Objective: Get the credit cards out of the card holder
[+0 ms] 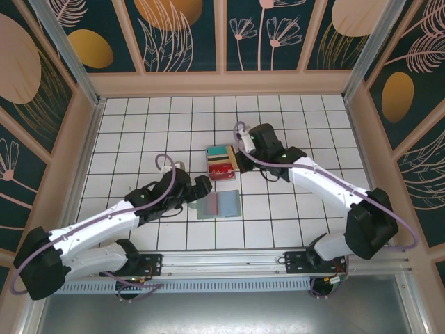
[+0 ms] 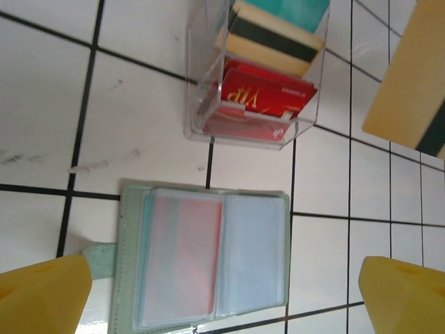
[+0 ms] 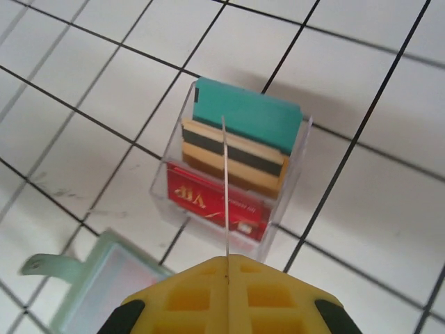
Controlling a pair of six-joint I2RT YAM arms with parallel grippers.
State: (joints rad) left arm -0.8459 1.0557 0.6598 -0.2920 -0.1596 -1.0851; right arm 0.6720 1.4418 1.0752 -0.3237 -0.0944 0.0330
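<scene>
Card holder [image 2: 208, 261] lies open between the spread left fingers [image 2: 42, 292], lower frame; right fingers [image 3: 195, 292] clamp a tan card [image 2: 410, 76].

The card holder [image 2: 201, 257] is grey-green, pink and pale blue inside — credit cards [image 2: 268, 97] teal, black-striped tan, red.

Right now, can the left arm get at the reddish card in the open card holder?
Probably yes: the left tool hangs open above the card holder, nothing between, though a clear sleeve covers the reddish card.
</scene>
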